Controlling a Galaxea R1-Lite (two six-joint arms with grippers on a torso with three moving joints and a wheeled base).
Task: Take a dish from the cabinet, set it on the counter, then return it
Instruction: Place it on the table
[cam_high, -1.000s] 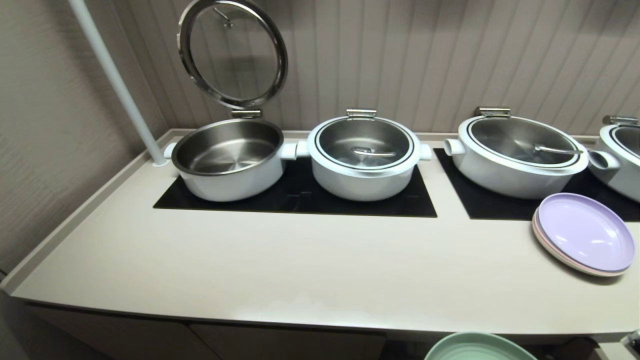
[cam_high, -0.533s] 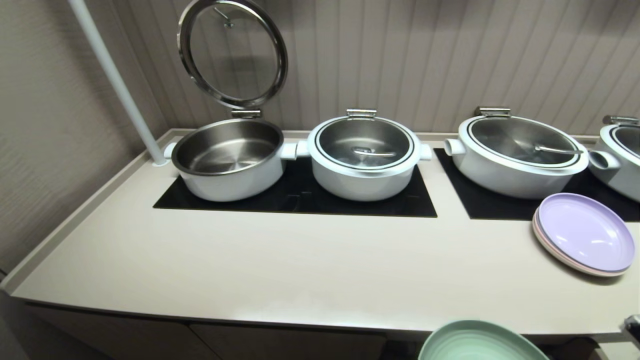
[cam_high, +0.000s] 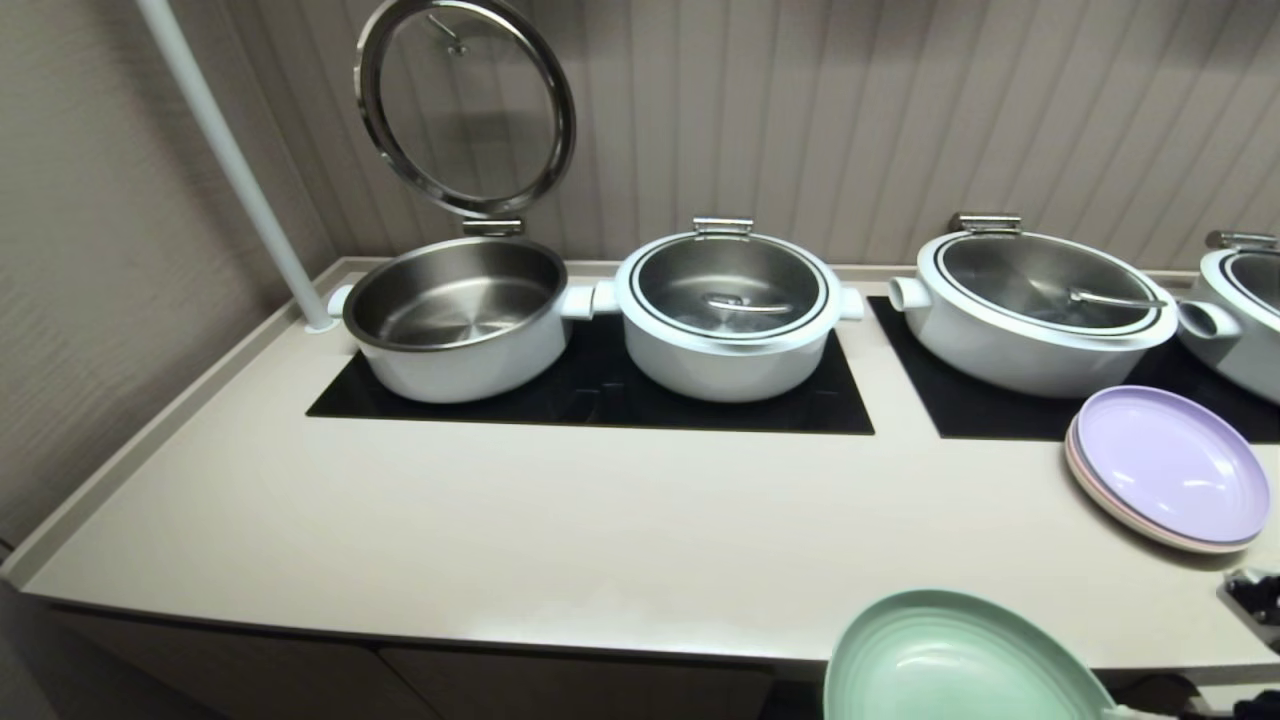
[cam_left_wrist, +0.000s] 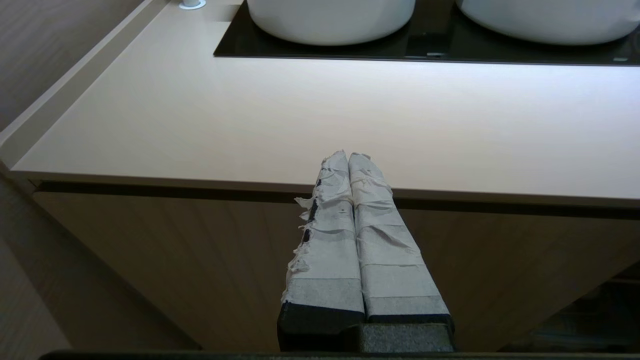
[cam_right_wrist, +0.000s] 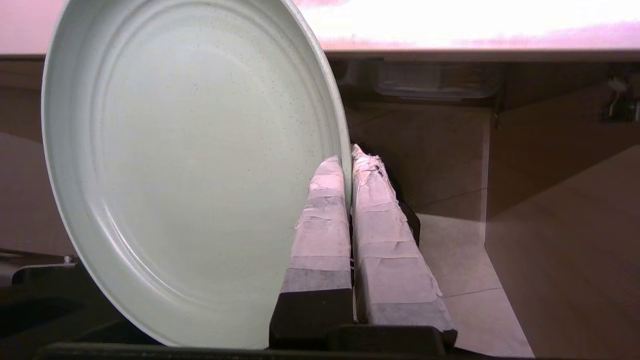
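Your right gripper (cam_right_wrist: 350, 165) is clenched on the mint dish (cam_high: 950, 655) rim; dish overlaps the counter (cam_high: 560, 540) front edge, bare surface lies ahead. Left gripper (cam_left_wrist: 348, 159) parked, pinched closed.

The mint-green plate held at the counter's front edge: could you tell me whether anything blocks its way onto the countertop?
Nothing visible does: the round mint-green plate, clamped by the right gripper, faces bare cream countertop; the lilac plate stack sits farther right.
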